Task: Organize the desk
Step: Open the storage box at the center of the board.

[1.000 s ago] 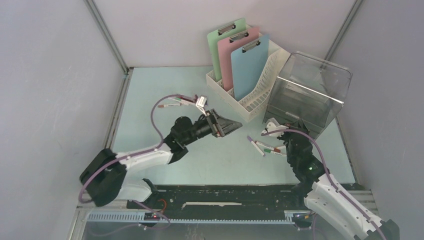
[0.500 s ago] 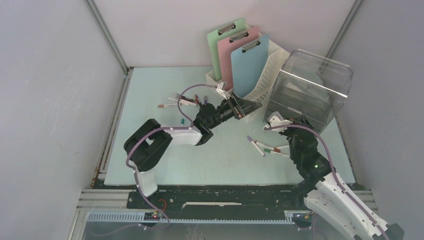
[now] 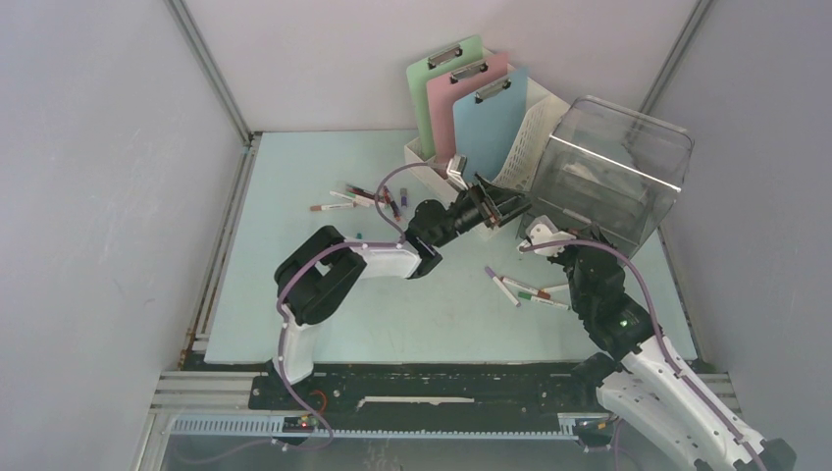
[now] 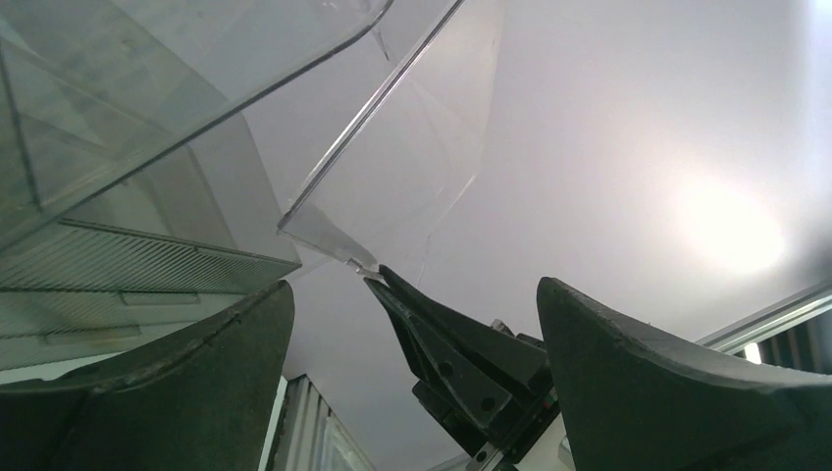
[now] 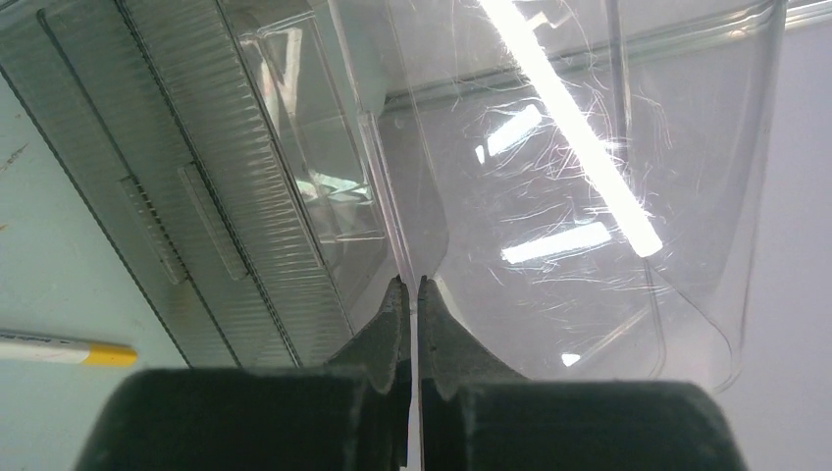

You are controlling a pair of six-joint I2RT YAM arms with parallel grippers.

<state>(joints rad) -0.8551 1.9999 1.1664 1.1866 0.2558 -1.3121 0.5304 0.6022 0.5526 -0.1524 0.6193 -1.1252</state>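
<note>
The right hand is pressed together, its tips pinching the thin edge of a clear box, which sits tilted just beyond it. The left hand is spread wide and holds nothing; it is just beside the right hand's tips and the box's lower corner. Behind the left hand, touching or nearly touching it, stands a white file rack with three clipboards, green, pink and blue. Some pens lie beside the right arm, and a second cluster of pens lies back along the left arm. Any print on them is too small to read. All of this rests on the pale mint desk, which spreads under both hands.

A second ago the left hand was over the middle of the desk. It has since swung across to the box, its fingers apart throughout. The right hand has kept its pinch, and the pens have not moved.
</note>
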